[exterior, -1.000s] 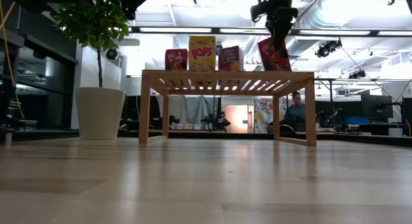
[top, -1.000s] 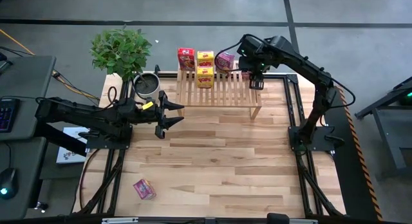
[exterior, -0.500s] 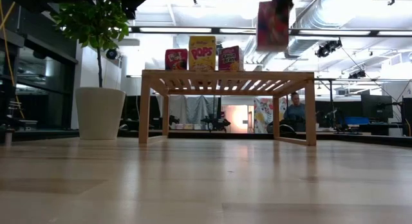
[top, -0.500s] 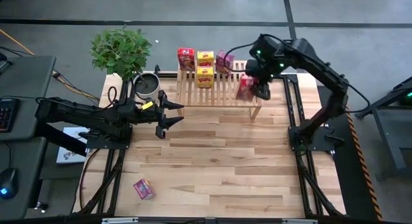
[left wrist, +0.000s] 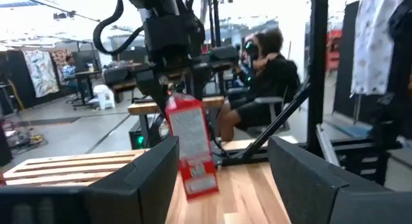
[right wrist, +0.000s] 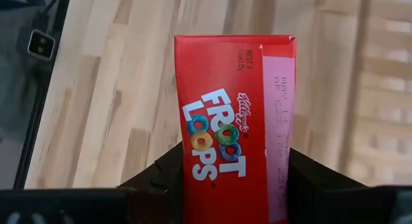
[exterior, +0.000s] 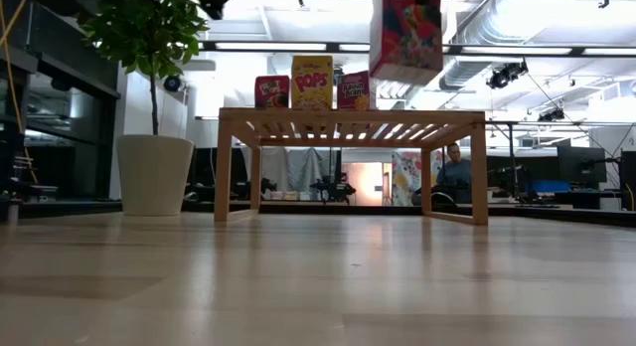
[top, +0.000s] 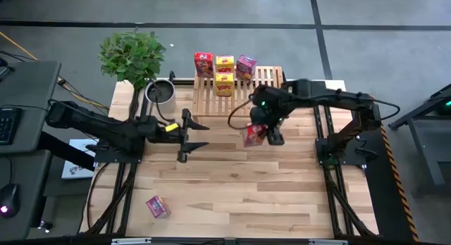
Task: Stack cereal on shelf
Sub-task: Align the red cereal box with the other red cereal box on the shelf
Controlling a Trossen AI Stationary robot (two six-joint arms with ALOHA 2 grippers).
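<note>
Now off the shelf (top: 239, 97), red Froot Loops box (right wrist: 235, 127) in right gripper (top: 266, 132).

Seen from above, the shelf (top: 239, 97) has four cereal boxes (top: 224, 74) crowded at its 9 to 12 o'clock part, while its slats toward 3 o'clock lie bare. Just off its 6 o'clock edge the right gripper (top: 262, 132) hangs with a red box (top: 253, 135) clamped between its fingers, blocking that approach. The left gripper (top: 199, 132), fingers spread, fills the table's 9 o'clock side; a pink box (top: 157, 206) lies at 7 o'clock, and the wood between is bare.
</note>
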